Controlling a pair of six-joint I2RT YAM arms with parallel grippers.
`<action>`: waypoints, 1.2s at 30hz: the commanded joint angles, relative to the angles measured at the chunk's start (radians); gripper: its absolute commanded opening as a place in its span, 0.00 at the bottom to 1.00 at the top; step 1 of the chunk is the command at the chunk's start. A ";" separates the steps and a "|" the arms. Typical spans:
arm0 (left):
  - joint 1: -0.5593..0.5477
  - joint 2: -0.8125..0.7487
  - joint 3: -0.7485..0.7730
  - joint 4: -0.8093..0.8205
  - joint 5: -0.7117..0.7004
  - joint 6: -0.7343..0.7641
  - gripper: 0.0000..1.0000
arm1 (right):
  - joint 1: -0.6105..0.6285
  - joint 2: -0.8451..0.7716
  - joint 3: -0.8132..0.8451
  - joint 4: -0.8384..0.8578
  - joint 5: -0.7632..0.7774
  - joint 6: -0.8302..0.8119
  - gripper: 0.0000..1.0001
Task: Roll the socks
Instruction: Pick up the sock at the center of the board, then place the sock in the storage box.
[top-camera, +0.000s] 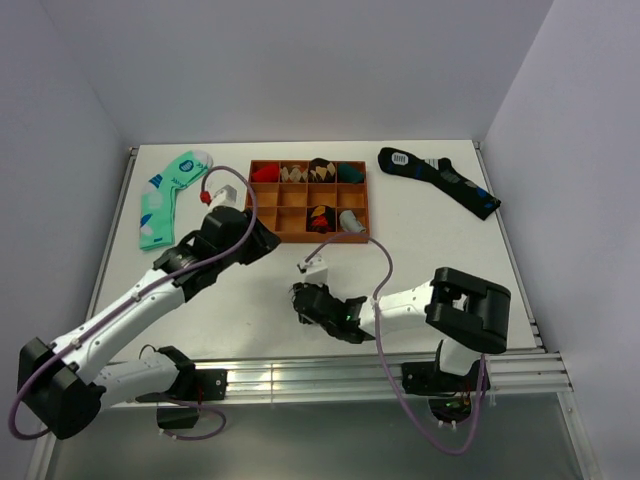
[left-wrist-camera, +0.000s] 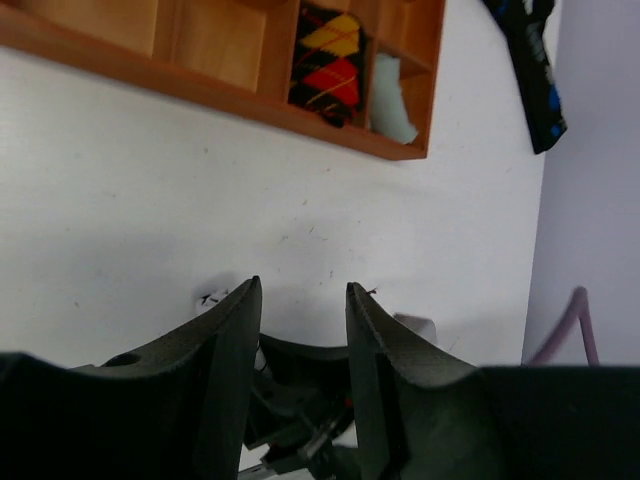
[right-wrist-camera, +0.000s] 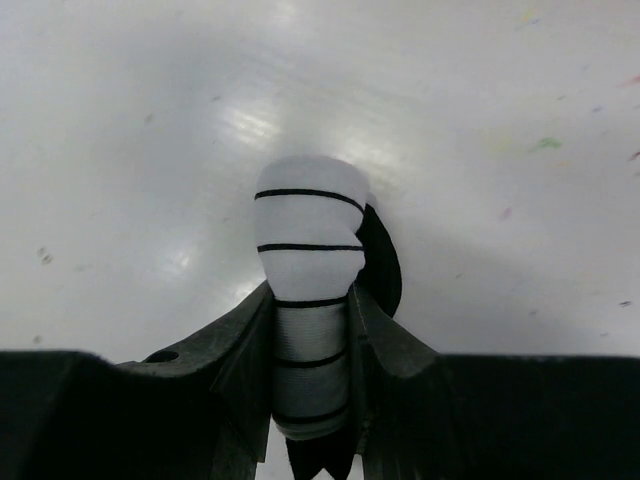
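Firmly, right hand (right-wrist-camera: 310, 297) grips sock (right-wrist-camera: 308, 225), well off tray (top-camera: 305, 237).

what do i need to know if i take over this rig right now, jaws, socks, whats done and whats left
Right gripper: jaws shut on the striped sock, which looks rolled into a bundle, over the table in front of the wooden tray.
Left gripper: jaws open, empty, near the tray's front edge.
Done: the rolling appears finished.
Left: probably set the bundle in a free tray compartment. The mint green sock and black sock lie flat, unrolled, either side of the tray.
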 joint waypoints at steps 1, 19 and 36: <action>0.007 -0.072 0.058 -0.073 -0.042 0.081 0.45 | -0.055 -0.042 0.079 -0.177 0.015 -0.028 0.00; 0.007 -0.222 0.054 -0.174 -0.036 0.153 0.45 | -0.331 0.026 0.602 -0.397 0.090 -0.167 0.00; 0.007 -0.322 0.106 -0.248 -0.082 0.167 0.46 | -0.388 0.510 1.183 -0.647 0.256 -0.253 0.00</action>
